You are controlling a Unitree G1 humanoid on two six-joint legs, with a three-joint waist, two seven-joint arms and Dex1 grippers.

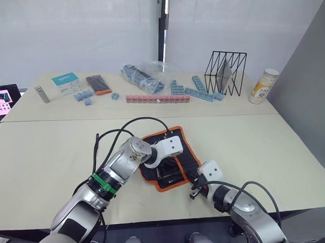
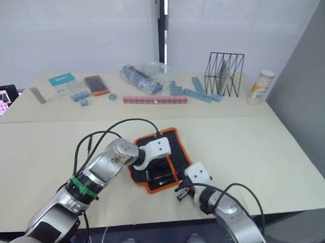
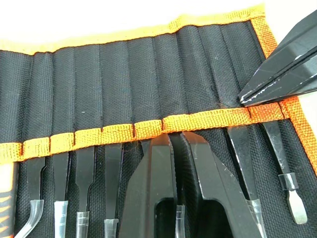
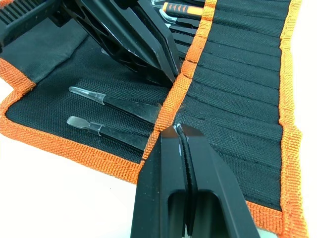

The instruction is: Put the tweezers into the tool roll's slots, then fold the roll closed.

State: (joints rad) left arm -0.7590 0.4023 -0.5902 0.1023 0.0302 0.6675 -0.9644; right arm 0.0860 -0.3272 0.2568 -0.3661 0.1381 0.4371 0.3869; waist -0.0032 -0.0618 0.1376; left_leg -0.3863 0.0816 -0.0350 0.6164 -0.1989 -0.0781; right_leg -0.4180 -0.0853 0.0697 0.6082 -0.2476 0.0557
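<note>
Beige tabletop (image 1: pixel 44 160) carries the open tool roll (image 1: pixel 177 136) near its front edge, tweezers (image 3: pixel 242 163) in the slots (image 3: pixel 148 130), both grippers' fingers pressed together on its orange band — left gripper (image 3: pixel 179 136), right gripper (image 4: pixel 178 130) — blue blocks (image 1: pixel 202 92) and wire rack (image 1: pixel 225 72) along the far edge.

No lettering is legible: print on the teal card (image 1: pixel 65 79) and yellow-labelled can (image 1: pixel 262 86) stays unreadable.

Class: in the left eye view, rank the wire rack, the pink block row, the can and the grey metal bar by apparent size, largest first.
1. wire rack
2. pink block row
3. can
4. grey metal bar

All stand about equally far back, so the order is fair.
</note>
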